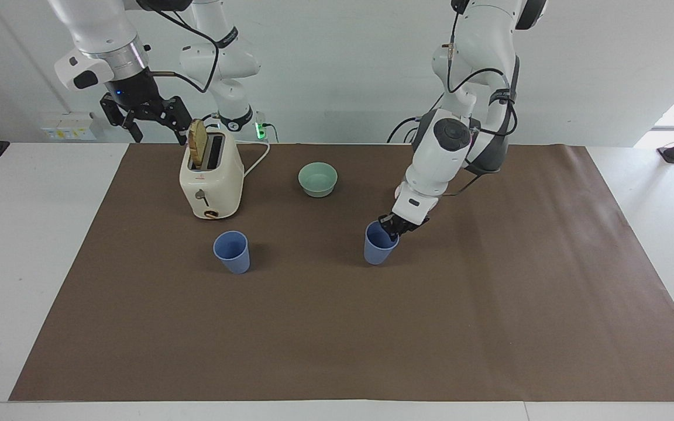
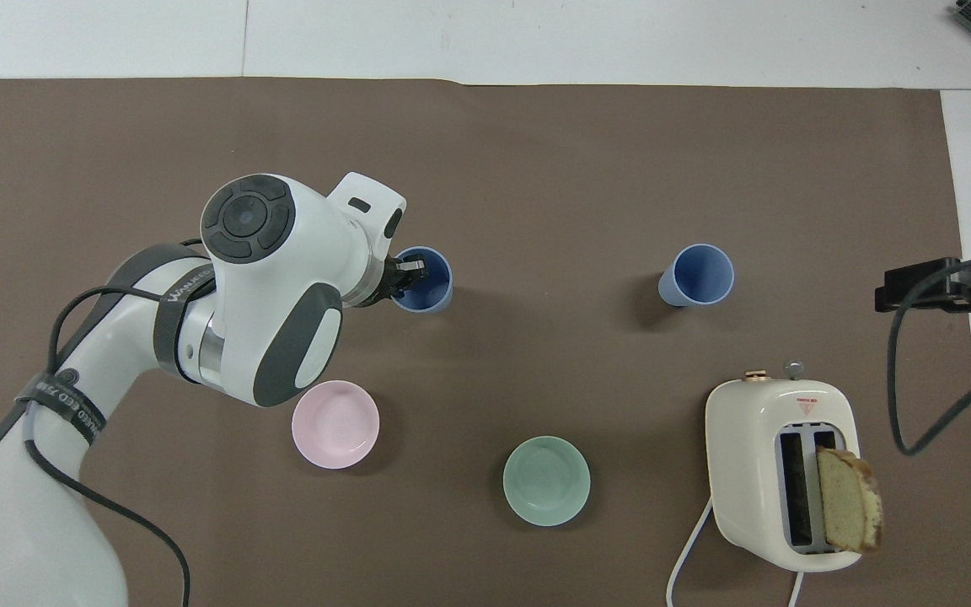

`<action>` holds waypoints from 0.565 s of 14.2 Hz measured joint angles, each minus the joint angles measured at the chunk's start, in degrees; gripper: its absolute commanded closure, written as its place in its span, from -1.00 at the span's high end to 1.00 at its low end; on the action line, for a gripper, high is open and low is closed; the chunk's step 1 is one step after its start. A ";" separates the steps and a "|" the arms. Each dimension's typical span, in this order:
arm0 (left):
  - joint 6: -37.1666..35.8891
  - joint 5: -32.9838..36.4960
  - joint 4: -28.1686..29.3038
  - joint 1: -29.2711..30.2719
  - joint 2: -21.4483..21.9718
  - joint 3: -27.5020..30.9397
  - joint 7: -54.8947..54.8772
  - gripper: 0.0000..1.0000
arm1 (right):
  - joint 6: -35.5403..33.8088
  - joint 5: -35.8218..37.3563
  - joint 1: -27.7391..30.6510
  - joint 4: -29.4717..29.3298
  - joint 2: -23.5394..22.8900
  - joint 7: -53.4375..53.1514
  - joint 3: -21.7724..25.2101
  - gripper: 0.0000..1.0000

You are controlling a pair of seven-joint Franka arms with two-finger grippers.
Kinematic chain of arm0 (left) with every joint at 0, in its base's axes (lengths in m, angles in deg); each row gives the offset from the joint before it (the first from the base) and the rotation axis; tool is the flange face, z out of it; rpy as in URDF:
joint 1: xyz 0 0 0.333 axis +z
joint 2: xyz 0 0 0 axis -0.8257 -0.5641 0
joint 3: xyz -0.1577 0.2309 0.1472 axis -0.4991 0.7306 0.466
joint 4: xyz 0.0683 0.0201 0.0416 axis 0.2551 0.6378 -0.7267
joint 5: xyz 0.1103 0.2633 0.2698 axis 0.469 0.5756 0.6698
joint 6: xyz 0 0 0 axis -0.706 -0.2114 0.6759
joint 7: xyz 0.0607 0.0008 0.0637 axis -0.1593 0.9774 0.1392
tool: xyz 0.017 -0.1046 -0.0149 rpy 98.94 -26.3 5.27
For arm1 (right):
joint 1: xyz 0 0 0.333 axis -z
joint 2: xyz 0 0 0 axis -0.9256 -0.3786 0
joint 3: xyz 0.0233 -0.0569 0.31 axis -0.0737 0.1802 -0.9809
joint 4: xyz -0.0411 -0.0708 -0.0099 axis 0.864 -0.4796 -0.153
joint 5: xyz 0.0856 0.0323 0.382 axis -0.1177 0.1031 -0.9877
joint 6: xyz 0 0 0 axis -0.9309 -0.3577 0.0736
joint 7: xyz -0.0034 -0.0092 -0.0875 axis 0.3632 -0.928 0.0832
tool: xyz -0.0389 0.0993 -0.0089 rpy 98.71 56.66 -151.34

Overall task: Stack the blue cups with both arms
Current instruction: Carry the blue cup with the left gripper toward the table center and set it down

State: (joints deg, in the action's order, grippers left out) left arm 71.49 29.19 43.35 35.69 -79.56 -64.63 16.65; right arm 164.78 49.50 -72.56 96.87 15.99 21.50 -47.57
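Left gripper: where my left arm reaches to mid-frame in the facing view, my left gripper (image 1: 394, 230) is clamped on the rim of the held cup (image 1: 379, 246), one finger inside it, jaws pressed together on the wall.
Held cup: upright, centre of the facing view, centre-left in the overhead view (image 2: 426, 282); I cannot tell whether its base touches the mat (image 1: 337, 327).
Free cup: the free cup (image 1: 232, 252) stands alone on the mat, left of centre in the facing view, right of centre overhead (image 2: 700, 275), well apart from the held cup.
Right gripper: my right gripper (image 1: 148, 120) hangs at upper left of the facing view, jaws spread wide, holding nothing, just beside the toast (image 1: 197, 144); this arm waits.
Toaster: the toaster (image 1: 211, 178) is above the free cup in the facing view, toast sticking up from a slot.
Bowls: green bowl (image 1: 317, 179) upper centre; pink bowl (image 2: 335, 424) lower left of centre overhead, mostly hidden by my left arm in the facing view.
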 measured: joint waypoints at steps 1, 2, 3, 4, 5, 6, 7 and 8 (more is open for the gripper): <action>0.37 0.00 0.29 -0.17 -0.27 -0.03 0.00 -1.00 | 0.00 0.00 0.00 0.01 0.03 0.00 0.00 1.00; 0.65 0.00 0.52 -0.37 -0.42 -0.02 0.00 -1.00 | 0.00 0.00 0.00 0.02 0.06 0.00 0.00 1.00; 0.81 0.00 0.56 -0.58 -0.52 -0.01 0.00 -1.00 | 0.00 0.00 0.00 0.04 0.08 0.00 0.00 1.00; 0.84 0.00 0.56 -0.69 -0.55 -0.01 0.00 -0.66 | 0.00 0.00 0.00 0.08 0.09 0.00 0.00 1.00; 0.84 0.00 0.56 -0.72 -0.55 -0.01 -0.01 0.53 | 0.00 0.00 0.00 0.11 0.10 0.00 0.00 1.00; 0.84 0.00 0.56 -0.72 -0.55 -0.01 -0.01 0.77 | 0.05 0.00 0.00 0.13 0.11 0.00 0.00 1.00; 0.85 0.00 0.56 -0.72 -0.55 0.01 -0.01 0.81 | 0.14 0.00 0.00 0.15 0.11 0.00 0.00 1.00; 0.86 0.00 0.56 -0.72 -0.55 0.03 -0.01 0.88 | 0.49 0.00 0.00 0.18 0.11 0.00 0.00 1.00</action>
State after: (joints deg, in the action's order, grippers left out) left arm 72.35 29.19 43.91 34.97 -80.11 -64.60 16.65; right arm 165.27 49.50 -72.56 97.05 16.10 21.50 -47.57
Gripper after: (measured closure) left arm 0.700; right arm 0.000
